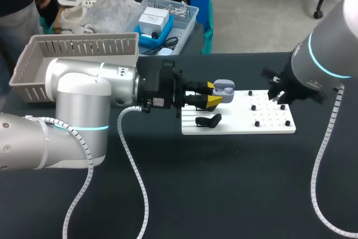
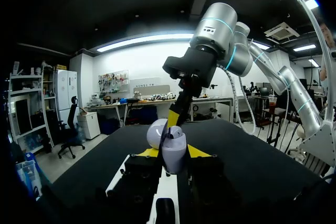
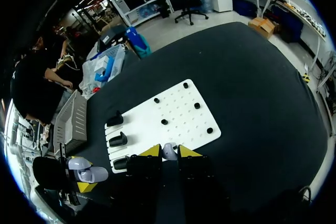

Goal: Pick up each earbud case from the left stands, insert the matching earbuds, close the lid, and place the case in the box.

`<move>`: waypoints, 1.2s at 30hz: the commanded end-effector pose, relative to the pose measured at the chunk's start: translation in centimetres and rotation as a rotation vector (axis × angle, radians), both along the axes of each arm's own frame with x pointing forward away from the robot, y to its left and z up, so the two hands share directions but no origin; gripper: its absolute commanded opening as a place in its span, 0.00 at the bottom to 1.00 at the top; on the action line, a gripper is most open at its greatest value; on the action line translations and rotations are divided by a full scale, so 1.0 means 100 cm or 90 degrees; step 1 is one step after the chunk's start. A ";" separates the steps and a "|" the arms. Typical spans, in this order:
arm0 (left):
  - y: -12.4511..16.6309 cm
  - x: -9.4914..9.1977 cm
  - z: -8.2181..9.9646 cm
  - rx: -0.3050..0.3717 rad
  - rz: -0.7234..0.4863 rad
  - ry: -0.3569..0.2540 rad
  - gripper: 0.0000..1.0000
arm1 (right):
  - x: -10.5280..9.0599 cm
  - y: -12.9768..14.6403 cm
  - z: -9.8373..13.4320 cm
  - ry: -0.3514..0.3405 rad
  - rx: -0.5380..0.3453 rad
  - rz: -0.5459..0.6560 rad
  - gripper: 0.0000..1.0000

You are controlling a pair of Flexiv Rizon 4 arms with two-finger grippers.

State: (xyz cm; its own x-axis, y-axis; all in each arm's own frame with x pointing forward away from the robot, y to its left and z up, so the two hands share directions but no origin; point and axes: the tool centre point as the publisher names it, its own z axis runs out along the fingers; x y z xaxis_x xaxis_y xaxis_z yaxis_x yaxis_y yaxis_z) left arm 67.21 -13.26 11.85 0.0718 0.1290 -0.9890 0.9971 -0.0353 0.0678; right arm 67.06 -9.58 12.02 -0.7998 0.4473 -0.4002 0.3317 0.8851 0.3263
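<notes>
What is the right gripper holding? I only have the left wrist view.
Observer: A pale earbud; the right gripper is shut on it.
Operator: Is it touching the case?
Observer: No. The head view shows it well apart from the case, over the white board.
Operator: Where's the box?
Observer: Far left in the head view, behind the left arm: the box.

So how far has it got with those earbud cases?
Early on, it seems. Done: one pale grey earbud case is off the black stands, lid open. In hand: the left gripper holds it, and the right gripper appears to pinch a small pale earbud. Left: inserting the earbud, closing the lid, and placing the case in the grey slatted box, where I see no case.
</notes>
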 end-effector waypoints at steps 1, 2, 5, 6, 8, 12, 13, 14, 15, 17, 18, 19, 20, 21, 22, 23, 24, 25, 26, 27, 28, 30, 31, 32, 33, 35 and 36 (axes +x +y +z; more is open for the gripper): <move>0.000 0.000 0.000 -0.001 0.001 0.000 0.00 | -0.019 -0.005 0.025 -0.038 0.005 0.011 0.00; 0.000 0.000 0.000 -0.001 0.001 0.000 0.00 | -0.020 -0.004 0.030 -0.043 0.007 0.017 0.00; 0.000 0.000 0.000 -0.001 0.001 0.000 0.00 | -0.024 0.003 0.044 -0.048 0.014 0.040 0.00; 0.000 0.000 0.000 -0.001 0.001 0.000 0.00 | -0.025 0.006 0.049 -0.049 0.015 0.049 0.00; 0.000 0.000 0.000 -0.001 0.001 0.000 0.00 | -0.027 0.012 0.058 -0.054 0.017 0.066 0.00; 0.000 0.000 0.000 -0.001 0.001 0.000 0.00 | -0.029 0.027 0.076 -0.057 0.025 0.108 0.00; 0.000 0.000 0.000 -0.001 0.001 0.000 0.00 | -0.029 0.032 0.081 -0.054 0.028 0.121 0.00; 0.000 0.000 0.000 -0.001 0.001 0.000 0.00 | -0.029 0.035 0.084 -0.055 0.026 0.125 0.00; 0.000 0.000 0.000 -0.001 0.001 0.000 0.00 | -0.029 0.040 0.088 -0.054 0.029 0.144 0.00; 0.000 0.000 0.000 -0.001 0.001 0.000 0.00 | -0.029 0.048 0.094 -0.047 0.042 0.193 0.00; 0.000 0.000 0.000 -0.001 0.001 0.000 0.00 | -0.029 0.052 0.097 -0.044 0.047 0.219 0.00; 0.000 0.000 0.000 -0.001 0.001 0.000 0.00 | -0.029 0.056 0.099 -0.037 0.050 0.240 0.00; 0.000 0.000 0.000 -0.001 0.001 0.000 0.00 | -0.029 0.059 0.102 -0.034 0.050 0.255 0.00; 0.000 0.000 0.000 -0.001 0.001 0.000 0.00 | -0.028 0.062 0.104 -0.029 0.050 0.275 0.00; 0.000 0.000 0.000 -0.001 0.001 0.000 0.00 | -0.027 0.066 0.105 -0.021 0.054 0.300 0.00; 0.000 0.000 0.000 -0.001 0.001 0.000 0.00 | -0.027 0.069 0.107 -0.015 0.055 0.320 0.00; 0.000 0.000 0.000 -0.001 0.001 0.000 0.00 | -0.027 0.073 0.108 -0.008 0.059 0.335 0.00; 0.000 0.000 0.000 -0.001 0.001 0.000 0.00 | -0.026 0.076 0.109 0.000 0.059 0.348 0.00; 0.000 0.000 0.000 -0.001 0.001 0.000 0.00 | -0.026 0.080 0.109 0.005 0.056 0.357 0.00; 0.000 0.000 0.000 -0.001 0.001 0.000 0.00 | -0.024 0.083 0.110 0.010 0.052 0.364 0.00; 0.000 0.000 0.000 -0.001 0.001 0.000 0.00 | -0.023 0.086 0.110 0.017 0.049 0.371 0.00; 0.000 0.000 0.000 -0.001 0.001 0.000 0.00 | -0.022 0.091 0.110 0.029 0.047 0.387 0.00; 0.000 0.000 0.000 -0.001 0.001 0.000 0.00 | -0.022 0.094 0.111 0.037 0.043 0.399 0.00; 0.000 0.000 0.000 -0.001 0.001 0.000 0.00 | -0.022 0.097 0.111 0.041 0.042 0.408 0.00; 0.000 0.000 0.000 -0.001 0.001 0.000 0.00 | -0.022 0.100 0.111 0.045 0.041 0.414 0.00; 0.000 0.000 0.000 -0.001 0.001 0.000 0.00 | -0.022 0.105 0.110 0.053 0.035 0.427 0.00; 0.000 0.000 0.000 -0.001 0.001 0.000 0.00 | -0.022 0.107 0.110 0.061 0.034 0.437 0.00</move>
